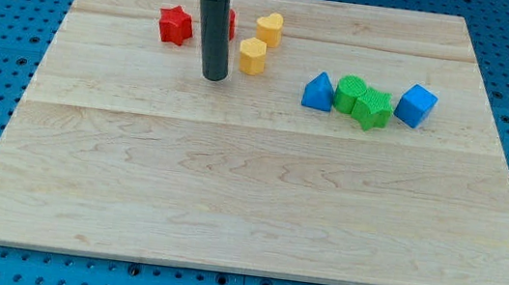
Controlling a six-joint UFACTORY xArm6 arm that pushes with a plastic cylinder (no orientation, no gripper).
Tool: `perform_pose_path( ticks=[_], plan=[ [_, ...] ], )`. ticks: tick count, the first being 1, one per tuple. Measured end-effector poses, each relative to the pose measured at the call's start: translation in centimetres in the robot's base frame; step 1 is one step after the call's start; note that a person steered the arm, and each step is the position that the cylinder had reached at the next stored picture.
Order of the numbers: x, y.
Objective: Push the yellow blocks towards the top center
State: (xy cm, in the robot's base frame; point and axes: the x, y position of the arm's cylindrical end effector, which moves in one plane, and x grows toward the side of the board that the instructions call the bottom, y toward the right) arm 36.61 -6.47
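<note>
Two yellow blocks sit near the view's top centre: a heart-shaped yellow block (269,29) and, just below it, a yellow hexagonal block (252,56). My tip (214,77) rests on the board just left of and slightly below the lower yellow block, a small gap apart. The dark rod rises from the tip toward the view's top and hides part of a red block (230,23) behind it.
A red star block (176,26) lies left of the rod. At the view's right stand a blue triangular block (318,91), two green blocks (349,93) (372,109) and a blue cube (416,105). The wooden board (246,210) lies on a blue pegboard.
</note>
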Motion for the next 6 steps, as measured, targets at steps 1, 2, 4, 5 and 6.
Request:
perform_pose_path(
  ticks=[1, 2, 4, 5, 6],
  plan=[
    [-1.7, 4.3],
    [-1.4, 6.8],
    [-4.3, -1.1],
    [-7.4, 3.0],
    [-10.1, 2.2]
  ],
)
